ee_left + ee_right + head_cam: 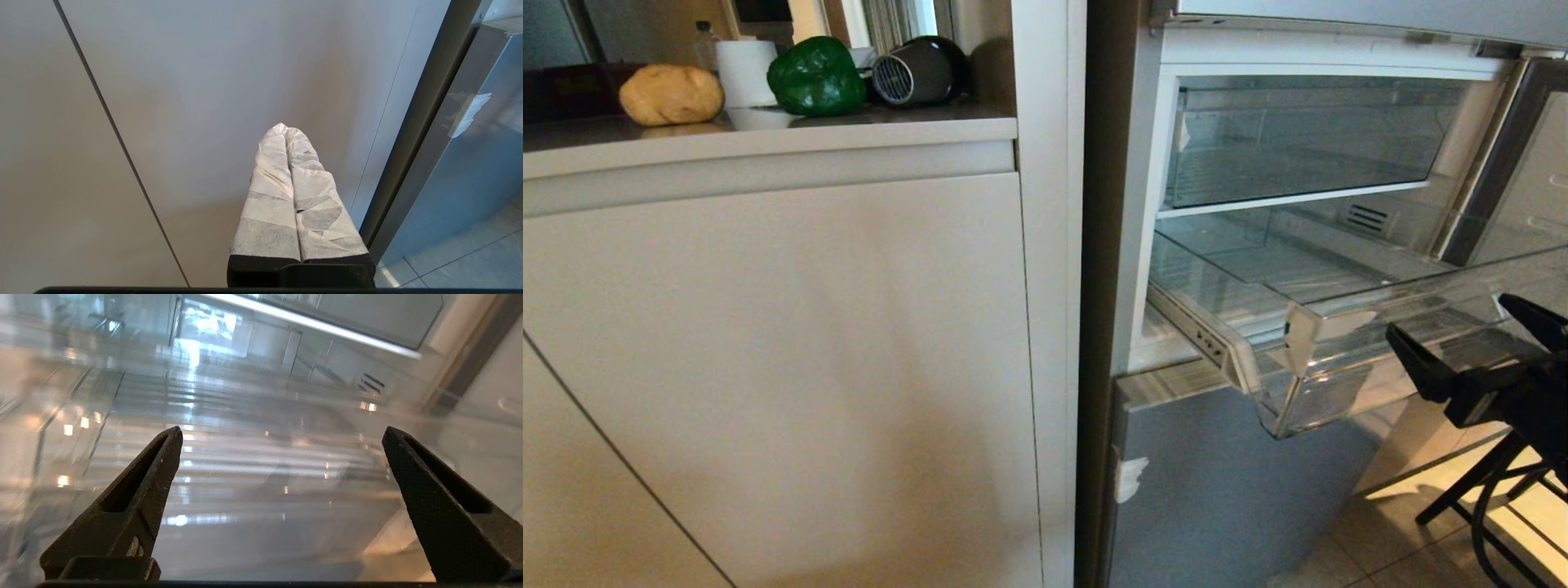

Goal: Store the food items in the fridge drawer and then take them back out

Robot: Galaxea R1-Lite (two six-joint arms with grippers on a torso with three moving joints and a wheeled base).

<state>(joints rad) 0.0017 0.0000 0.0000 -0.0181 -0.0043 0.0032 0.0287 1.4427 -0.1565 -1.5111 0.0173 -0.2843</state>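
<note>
Over on the left, up on the tabletop (768,135), sit the two food items: one tan potato-like lump (671,95), then one glossy green bell pepper (816,77) just beside a white roll (745,72), with a dark round fan-like gadget (920,71) further along. Neither is in the fridge yet, so by my reckoning the storing half has not begun.

Below them runs the beige cabinet front (784,359). The left hand (286,130) hangs parked close to that panel, its taped fingers pressed together, holding nothing.

Moving right, the silver-grey fridge (1225,498) stands open, and one clear fridge drawer (1339,327) juts out towards the room, bare inside as far as I can see. A second clear bin (1298,139) sits above it, pushed in.

Far right, the right hand (1470,343) hovers just at the drawer's front edge, jaws spread wide and empty; its own view looks across the ribbed drawer floor (261,469).

The risk now: the food is well apart from this hand, up and across, so swinging over could clip the protruding drawer corner or the fridge frame. The pepper is glossy and lumpy and the lump rounded; a shallow pinch may let either slip or roll off the tabletop edge.
</note>
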